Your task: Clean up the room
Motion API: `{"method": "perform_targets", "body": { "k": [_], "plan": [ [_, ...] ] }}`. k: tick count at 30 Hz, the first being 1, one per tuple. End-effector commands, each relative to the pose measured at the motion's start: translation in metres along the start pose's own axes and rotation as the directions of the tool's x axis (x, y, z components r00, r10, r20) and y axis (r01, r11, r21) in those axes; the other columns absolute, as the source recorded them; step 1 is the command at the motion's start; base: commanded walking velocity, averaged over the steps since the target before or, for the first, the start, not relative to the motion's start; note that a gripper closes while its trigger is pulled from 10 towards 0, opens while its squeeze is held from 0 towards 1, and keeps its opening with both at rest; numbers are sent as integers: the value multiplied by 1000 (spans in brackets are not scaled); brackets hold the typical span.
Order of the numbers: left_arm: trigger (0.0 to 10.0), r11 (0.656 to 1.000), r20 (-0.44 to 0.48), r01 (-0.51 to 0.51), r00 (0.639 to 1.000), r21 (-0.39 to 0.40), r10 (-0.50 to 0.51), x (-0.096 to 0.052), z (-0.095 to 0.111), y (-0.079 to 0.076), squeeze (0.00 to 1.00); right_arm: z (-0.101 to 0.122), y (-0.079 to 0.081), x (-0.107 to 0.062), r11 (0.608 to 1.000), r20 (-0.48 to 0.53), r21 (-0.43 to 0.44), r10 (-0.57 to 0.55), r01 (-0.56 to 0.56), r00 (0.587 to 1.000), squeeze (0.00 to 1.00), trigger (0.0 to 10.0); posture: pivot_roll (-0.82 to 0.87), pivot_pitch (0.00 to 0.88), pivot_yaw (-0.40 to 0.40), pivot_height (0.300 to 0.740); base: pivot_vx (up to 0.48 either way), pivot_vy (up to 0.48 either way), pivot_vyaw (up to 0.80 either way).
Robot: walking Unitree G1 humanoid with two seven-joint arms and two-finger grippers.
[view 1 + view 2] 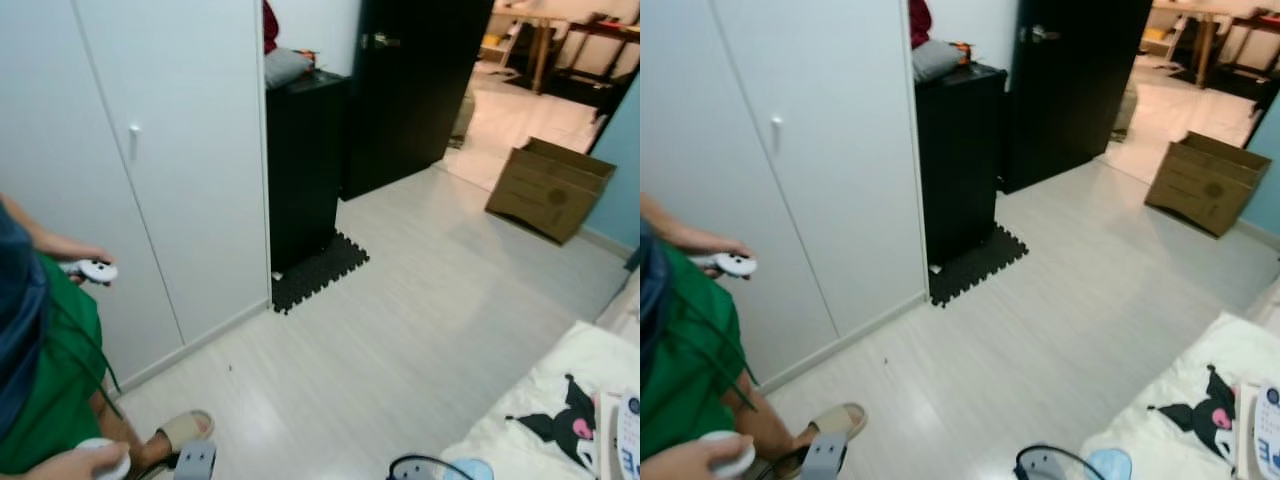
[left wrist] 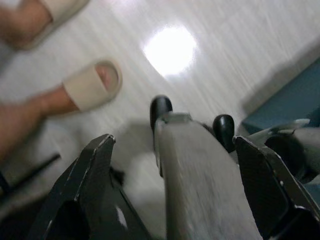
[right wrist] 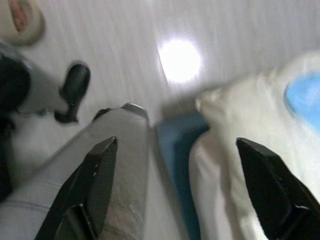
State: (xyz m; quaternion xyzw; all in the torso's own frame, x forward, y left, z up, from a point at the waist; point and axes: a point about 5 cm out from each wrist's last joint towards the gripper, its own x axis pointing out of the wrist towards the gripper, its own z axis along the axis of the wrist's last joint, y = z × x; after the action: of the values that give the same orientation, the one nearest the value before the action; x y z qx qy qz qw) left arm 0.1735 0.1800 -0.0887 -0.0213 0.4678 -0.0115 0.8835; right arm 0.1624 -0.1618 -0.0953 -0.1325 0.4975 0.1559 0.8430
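On floor by far doorway, we log cardboard box (image 1: 548, 187); left gripper (image 2: 172, 150), right gripper (image 3: 175, 145): jaws wide, holding nothing.

White wardrobe (image 1: 170, 150), black cabinet (image 1: 305, 160), pale plank floor (image 1: 400, 320).

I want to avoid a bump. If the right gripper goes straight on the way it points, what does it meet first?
Probably the robot's own grey leg or the cream bedding, which lie between its open fingers; depth is unclear.
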Motion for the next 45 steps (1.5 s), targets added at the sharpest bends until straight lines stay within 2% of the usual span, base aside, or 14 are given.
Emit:
{"method": "perform_targets", "body": {
  "k": [1, 12, 18, 21, 24, 33, 45],
  "plan": [
    [10000, 1000, -20, 10, 1000, 1, -10, 0, -6, -4, 0, -11, 0, -2, 1000, -40, -14, 3, -4, 999, 0, 10000, -44, 43, -36, 740, 251, 0, 0],
    [10000, 1000, -20, 2, 1000, -12, -2, -1, -8, -1, 0, -9, 4, -1, 999, -41, -28, 24, -25, 999, 0, 10000, -29, 46, -39, 740, 253, 0, 0],
    [10000, 1000, -30, 0, 1000, -13, 0, -2, -12, -1, 0, -10, 7, 0, 999, -53, -44, 25, -27, 998, 0, 10000, -30, 49, -35, 740, 251, 0, -783],
    [10000, 1000, -28, -1, 1000, -14, 1, -2, -11, 0, 0, -10, 7, 0, 994, -57, -101, 31, -37, 998, 0, 10000, -33, 48, -36, 740, 252, 0, 0],
    [10000, 1000, -25, -1, 1000, -15, 0, -2, -10, -1, 0, -11, 7, 0, 993, -62, -110, 32, -39, 998, 0, 10000, -34, 49, -35, 740, 251, 0, -160],
    [10000, 1000, -26, 8, 1000, -11, -8, -2, -10, -3, 0, -17, 5, -2, 997, -77, -69, 18, -24, 997, 0, 10000, -38, 53, -31, 740, 252, 0, -737],
    [10000, 1000, -30, 5, 1000, -7, -5, -2, -11, -1, 0, -21, 5, -2, 999, -86, -39, -1, -3, 996, 0, 10000, -31, 52, -30, 740, 254, 0, 0]
  ]
}}
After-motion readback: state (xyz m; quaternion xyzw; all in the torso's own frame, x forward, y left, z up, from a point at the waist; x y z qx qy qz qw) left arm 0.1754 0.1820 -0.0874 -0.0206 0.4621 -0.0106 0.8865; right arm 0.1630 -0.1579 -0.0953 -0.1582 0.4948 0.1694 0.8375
